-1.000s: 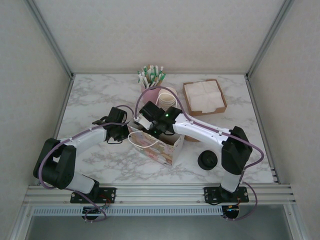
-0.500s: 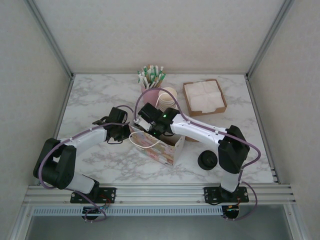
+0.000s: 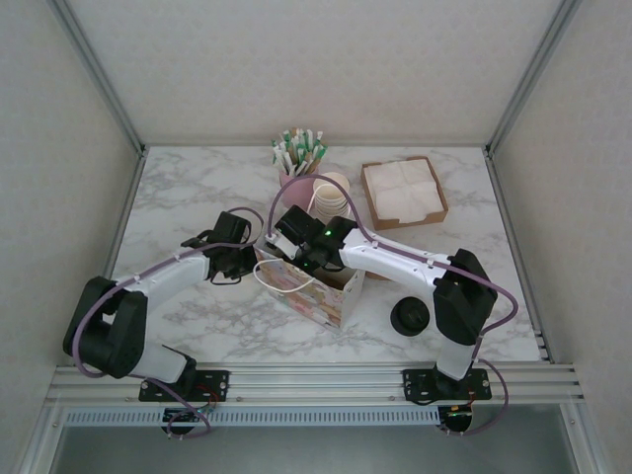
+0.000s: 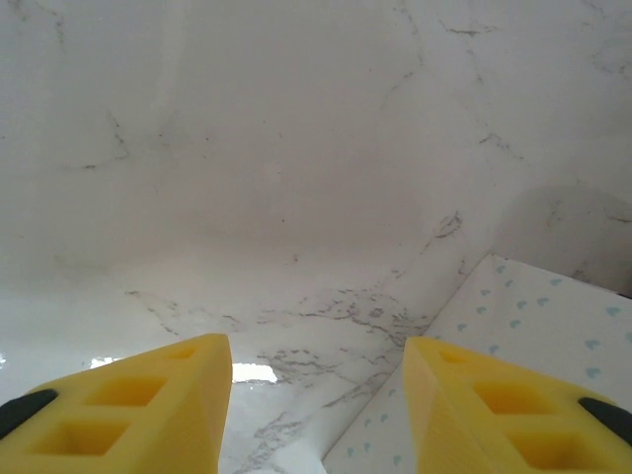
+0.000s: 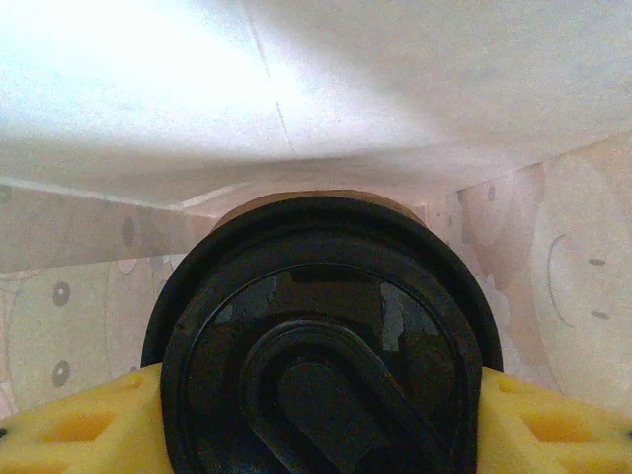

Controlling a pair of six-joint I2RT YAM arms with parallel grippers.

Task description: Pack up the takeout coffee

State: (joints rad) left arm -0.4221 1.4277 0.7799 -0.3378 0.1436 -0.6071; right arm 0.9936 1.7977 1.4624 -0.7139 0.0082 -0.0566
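Location: takeout coffee point(image 5: 318, 296) inside paper bag point(image 3: 314, 292), bag walls around it in right wrist view | right gripper point(image 5: 316, 427) clamped on its black lid | left gripper point(image 4: 316, 395) jaws apart, empty, over marble table point(image 4: 296, 148), bag corner just beside | top view: bag upright mid-table

The black-lidded pale paper cup point(image 5: 318, 341) sits inside the patterned paper bag point(image 3: 314, 296); stacked cream paper cups point(image 3: 331, 195) stand behind the bag, and stacked black plastic lids point(image 3: 411, 316) lie to its right.
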